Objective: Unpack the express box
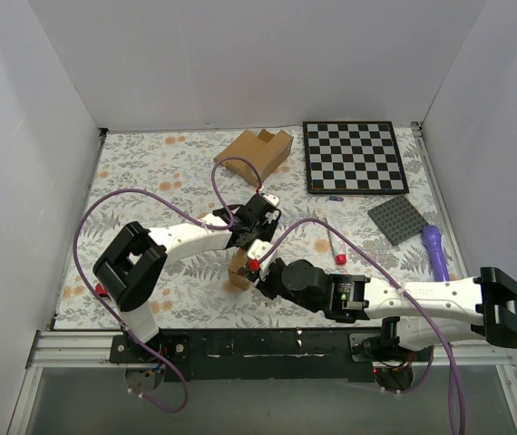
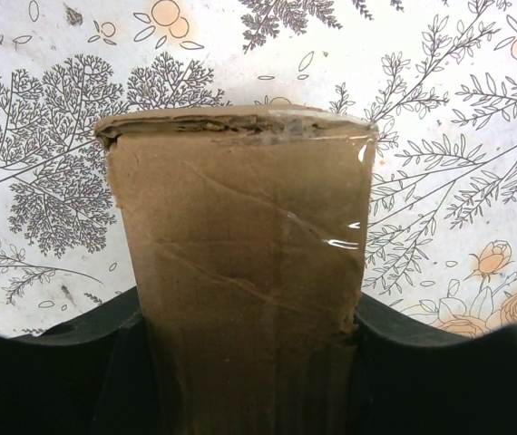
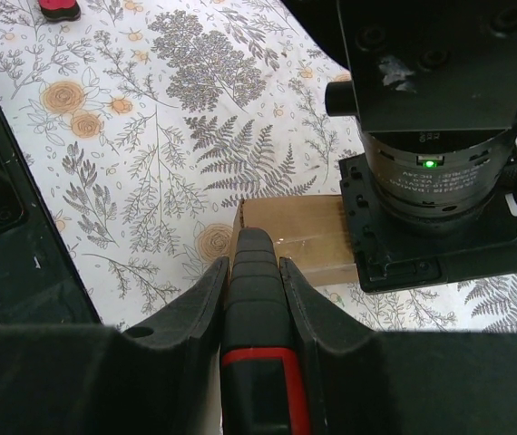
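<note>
1. The express box (image 2: 240,254) is plain brown cardboard, taped and creased, at the front centre of the floral tabletop (image 1: 177,172).
2. The left gripper (image 2: 249,308) clamps its sides.
3. The right gripper (image 3: 254,299) grips a black-and-red tool (image 3: 257,258), tip at the box edge.
4. The white walls (image 1: 240,54) enclose the table.

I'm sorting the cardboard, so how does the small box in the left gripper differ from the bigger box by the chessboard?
The express box is smaller, taped shut and clamped in the left gripper; the notched cardboard box is larger, with raised flaps, and lies free beside the chessboard. Both are plain brown cardboard.
</note>
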Action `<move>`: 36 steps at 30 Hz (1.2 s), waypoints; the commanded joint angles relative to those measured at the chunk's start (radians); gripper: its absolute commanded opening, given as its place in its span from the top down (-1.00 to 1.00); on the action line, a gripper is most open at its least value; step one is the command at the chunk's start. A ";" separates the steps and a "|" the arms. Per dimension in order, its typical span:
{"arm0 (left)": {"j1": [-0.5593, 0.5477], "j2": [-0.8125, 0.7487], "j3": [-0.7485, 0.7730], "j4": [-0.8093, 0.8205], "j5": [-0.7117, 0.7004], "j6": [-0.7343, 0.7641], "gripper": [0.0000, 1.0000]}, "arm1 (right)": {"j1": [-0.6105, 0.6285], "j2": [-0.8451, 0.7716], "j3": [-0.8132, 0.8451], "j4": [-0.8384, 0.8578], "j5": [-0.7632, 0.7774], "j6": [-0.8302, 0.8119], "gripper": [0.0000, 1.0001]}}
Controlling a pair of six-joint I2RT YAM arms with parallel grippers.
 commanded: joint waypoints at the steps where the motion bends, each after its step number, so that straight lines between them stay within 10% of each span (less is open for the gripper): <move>1: 0.033 0.029 -0.032 -0.057 -0.004 0.031 1.00 | 0.010 -0.031 -0.042 -0.217 0.054 0.003 0.97; 36: 0.041 0.099 0.050 -0.140 -0.098 0.003 1.00 | 0.033 -0.150 -0.111 -0.296 0.109 0.058 0.97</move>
